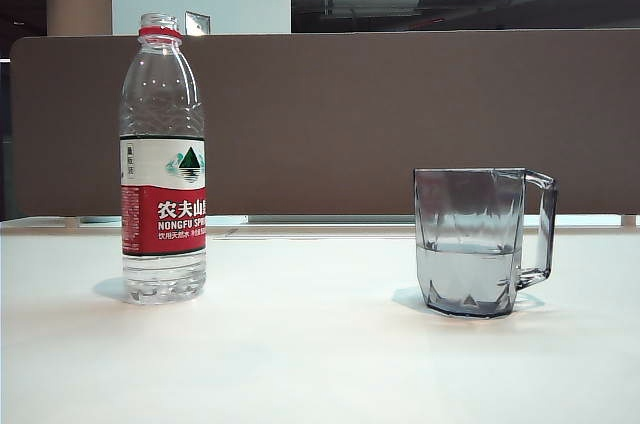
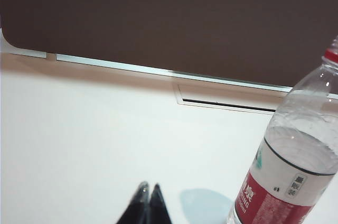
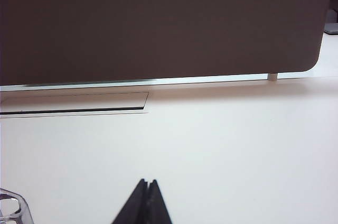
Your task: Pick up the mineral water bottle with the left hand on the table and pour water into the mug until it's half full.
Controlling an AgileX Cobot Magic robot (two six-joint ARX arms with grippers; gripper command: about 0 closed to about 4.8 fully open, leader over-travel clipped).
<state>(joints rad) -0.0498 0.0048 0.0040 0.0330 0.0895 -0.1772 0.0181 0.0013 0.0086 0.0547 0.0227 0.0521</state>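
Observation:
The mineral water bottle [image 1: 163, 159] stands upright and uncapped on the left of the white table [image 1: 300, 344], with a little water at its base. The smoky faceted mug [image 1: 480, 239] stands to the right, water filling roughly its lower half. Neither arm shows in the exterior view. In the left wrist view my left gripper [image 2: 149, 187] is shut and empty, well above the table, with the bottle [image 2: 296, 166] standing apart to one side. My right gripper [image 3: 147, 183] is also shut and empty, and the mug's handle [image 3: 13, 207] peeks in at the frame corner.
A brown partition panel [image 1: 330, 114] runs along the table's far edge. A cable slot [image 2: 232, 100] is cut into the tabletop near that panel, also seen as a slot [image 3: 74, 105] in the right wrist view.

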